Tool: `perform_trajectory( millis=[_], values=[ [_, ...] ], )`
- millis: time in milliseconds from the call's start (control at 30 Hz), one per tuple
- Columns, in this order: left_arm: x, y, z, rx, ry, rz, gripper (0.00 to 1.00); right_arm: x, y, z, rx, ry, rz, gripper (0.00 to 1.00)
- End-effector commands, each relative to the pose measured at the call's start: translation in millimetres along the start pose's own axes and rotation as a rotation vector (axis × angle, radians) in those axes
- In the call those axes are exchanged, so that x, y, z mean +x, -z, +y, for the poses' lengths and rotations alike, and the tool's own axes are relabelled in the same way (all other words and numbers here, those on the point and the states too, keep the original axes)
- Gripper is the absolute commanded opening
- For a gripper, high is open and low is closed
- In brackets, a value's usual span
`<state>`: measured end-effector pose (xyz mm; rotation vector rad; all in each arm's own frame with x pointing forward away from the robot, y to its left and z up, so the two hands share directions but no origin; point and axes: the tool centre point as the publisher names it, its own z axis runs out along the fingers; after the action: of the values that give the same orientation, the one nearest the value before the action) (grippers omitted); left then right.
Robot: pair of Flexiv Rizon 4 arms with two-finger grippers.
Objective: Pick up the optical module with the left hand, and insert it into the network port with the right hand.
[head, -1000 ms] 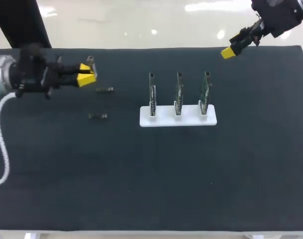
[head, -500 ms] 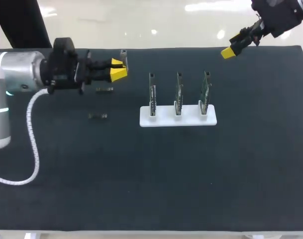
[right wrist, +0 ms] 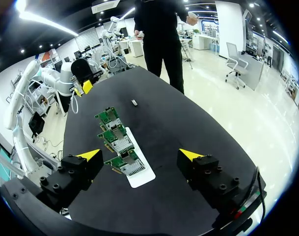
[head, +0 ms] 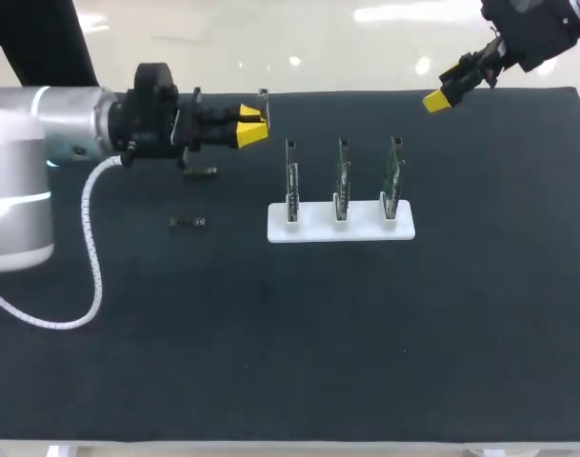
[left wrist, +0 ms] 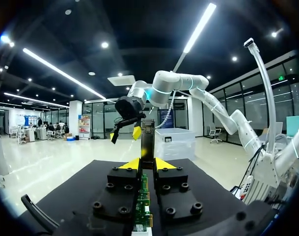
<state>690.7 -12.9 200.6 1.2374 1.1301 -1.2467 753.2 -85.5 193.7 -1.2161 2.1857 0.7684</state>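
Observation:
My left gripper (head: 253, 125) hovers above the table's far left part, shut on a small grey optical module (head: 263, 100) that stands upright from its yellow tips. In the left wrist view the module (left wrist: 148, 137) rises between the fingertips of that gripper (left wrist: 147, 163). Three green circuit boards with network ports (head: 342, 176) stand upright in a white holder (head: 340, 229) just right of it. My right gripper (head: 440, 95) hangs open over the far right edge, empty; in its own view the right gripper (right wrist: 139, 155) looks down on the boards (right wrist: 117, 145).
Two more grey modules lie flat on the black mat, one (head: 200, 171) under my left arm, one (head: 188, 222) nearer the front. A white cable (head: 90, 276) loops from the left arm over the mat's left side.
My left arm has carried the module to the right, from the table's far left edge to just left of the first board. The right arm has stayed still.

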Motion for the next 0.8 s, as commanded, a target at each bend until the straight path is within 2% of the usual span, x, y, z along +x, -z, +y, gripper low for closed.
perform_trajectory(
  millis=[33,633,800],
  values=[
    [0.9,0,2.9,0.01,0.001,0.0,0.0,0,0,1,0.001,0.0,0.0,1.0],
    [0.9,0,2.9,0.01,0.001,0.0,0.0,0,0,1,0.001,0.0,0.0,1.0],
    [0.9,0,2.9,0.01,0.001,0.0,0.0,-18,7,-1,-0.024,0.144,0.069,1.0]
  ],
)
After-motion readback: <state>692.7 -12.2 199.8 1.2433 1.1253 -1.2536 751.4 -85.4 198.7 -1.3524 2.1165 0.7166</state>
